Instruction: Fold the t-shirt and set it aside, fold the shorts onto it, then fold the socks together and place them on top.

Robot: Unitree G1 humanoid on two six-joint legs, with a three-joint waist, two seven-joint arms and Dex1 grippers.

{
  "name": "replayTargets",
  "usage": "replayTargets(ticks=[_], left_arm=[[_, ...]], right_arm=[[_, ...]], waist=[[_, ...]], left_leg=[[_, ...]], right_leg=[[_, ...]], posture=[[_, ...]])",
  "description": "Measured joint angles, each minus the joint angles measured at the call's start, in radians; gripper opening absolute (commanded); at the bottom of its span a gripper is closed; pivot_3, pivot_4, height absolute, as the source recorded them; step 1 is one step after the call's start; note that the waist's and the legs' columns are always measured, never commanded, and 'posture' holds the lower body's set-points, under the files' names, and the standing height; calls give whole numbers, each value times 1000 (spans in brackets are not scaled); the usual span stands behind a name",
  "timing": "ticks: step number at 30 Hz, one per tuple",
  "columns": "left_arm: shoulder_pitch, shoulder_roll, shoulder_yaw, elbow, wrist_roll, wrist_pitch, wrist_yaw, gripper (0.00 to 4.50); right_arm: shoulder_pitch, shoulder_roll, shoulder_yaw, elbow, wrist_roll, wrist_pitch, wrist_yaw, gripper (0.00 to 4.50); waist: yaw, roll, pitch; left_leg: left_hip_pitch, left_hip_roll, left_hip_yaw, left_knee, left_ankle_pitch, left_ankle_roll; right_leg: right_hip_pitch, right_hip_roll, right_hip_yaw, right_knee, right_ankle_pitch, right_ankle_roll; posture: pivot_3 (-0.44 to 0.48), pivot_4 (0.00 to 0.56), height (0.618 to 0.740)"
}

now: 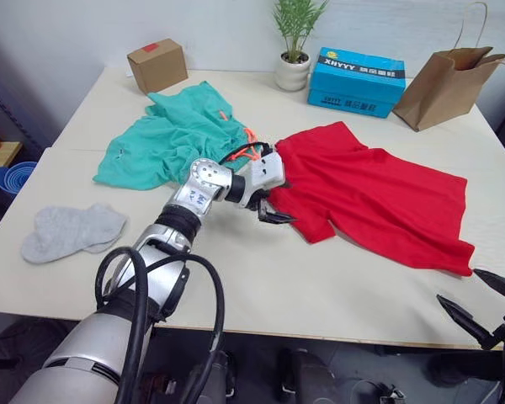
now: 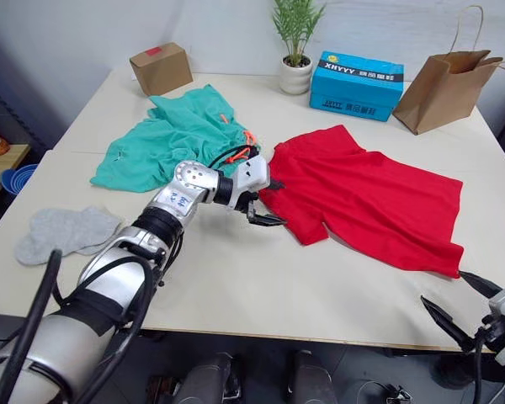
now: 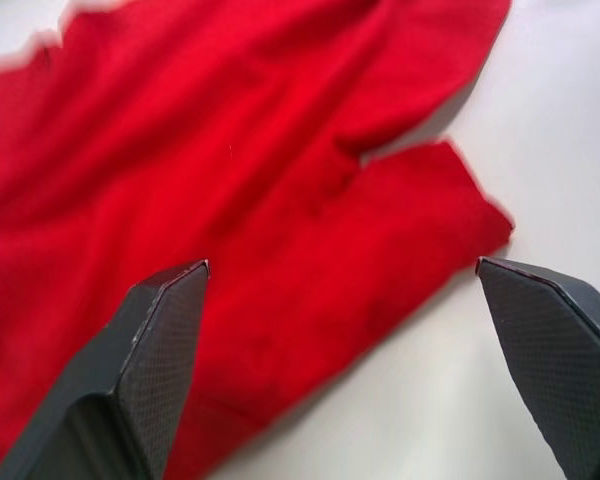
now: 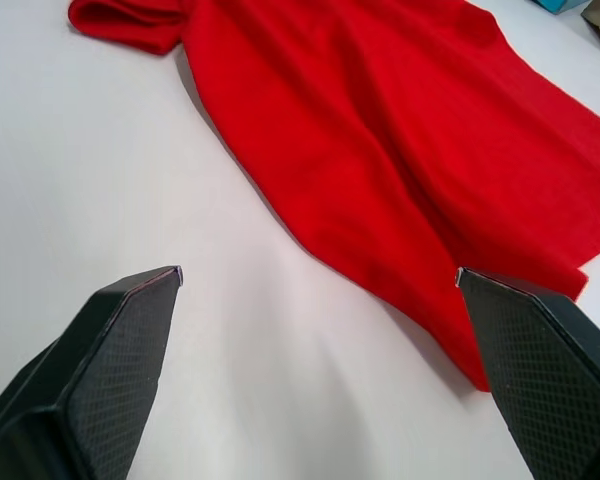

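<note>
The red t-shirt (image 1: 370,194) lies spread out, slightly rumpled, on the right half of the table. My left gripper (image 1: 272,210) is open at the shirt's near left sleeve, low over the cloth, and its fingers (image 3: 160,340) straddle the sleeve and shoulder area with nothing held. The teal-green shorts (image 1: 172,143) lie crumpled to the left of the shirt, their orange drawstring beside my left wrist. The grey socks (image 1: 71,231) lie together near the table's left front. My right gripper (image 1: 457,284) hangs open at the front right edge, short of the shirt's hem (image 4: 460,300).
Along the back of the table stand a small cardboard box (image 1: 157,65), a potted plant (image 1: 293,59), a blue carton (image 1: 356,80) and a brown paper bag (image 1: 449,84). Blue bowls (image 1: 13,177) sit on a low stand to the left of the table (image 1: 261,286).
</note>
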Motion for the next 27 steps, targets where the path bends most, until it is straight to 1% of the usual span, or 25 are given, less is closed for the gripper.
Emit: replayTargets(ticks=[5,12,15,16,19,21,25,27], left_arm=[[-25,-49,17,87,48,-21,93,4484],[-27,-89,42,136,86,25,101,4484],[-34,-96,61,138,94,49,104,3877],[-38,-97,72,140,94,65,108,3608],[-47,-96,88,140,97,105,89,2684],[-47,-92,88,140,107,109,66,1992],[-37,-88,85,137,135,58,109,781],[-25,-85,91,133,136,44,110,163]], right_arm=[[66,2,-2,-86,32,66,2,4500],[129,6,-43,-201,81,156,-9,4500],[137,8,-43,-243,92,192,-14,4500],[140,8,-43,-257,96,205,-15,4500],[148,8,-43,-287,103,231,-17,4500],[148,10,-43,-305,105,242,-22,4500],[125,11,-42,-346,106,270,-50,4500],[118,11,-40,-360,106,279,-59,4500]], waist=[[3,-1,0],[-1,-1,1],[0,-1,1],[1,-1,1],[1,-1,1],[1,-1,1],[1,-1,1],[1,-1,1]], left_leg=[[-1,0,-1,0,-1,1],[-1,-1,-1,0,-1,1],[-1,-1,-1,0,-1,1],[-1,-1,-1,0,-1,1],[-1,-1,-1,0,-1,1],[-1,-1,0,0,-1,0],[0,-1,0,0,-1,1],[0,-1,-1,0,-1,1]], right_leg=[[0,-1,0,0,0,0],[0,-1,0,0,0,0],[0,-1,0,0,0,0],[0,-1,0,0,0,0],[0,-1,0,0,0,0],[0,-1,0,0,0,0],[0,-1,0,0,0,0],[0,-1,0,0,0,0]], posture=[[0,150,740],[0,150,740],[0,150,740],[0,150,740],[0,150,740],[0,150,740],[0,150,740],[0,150,740]])
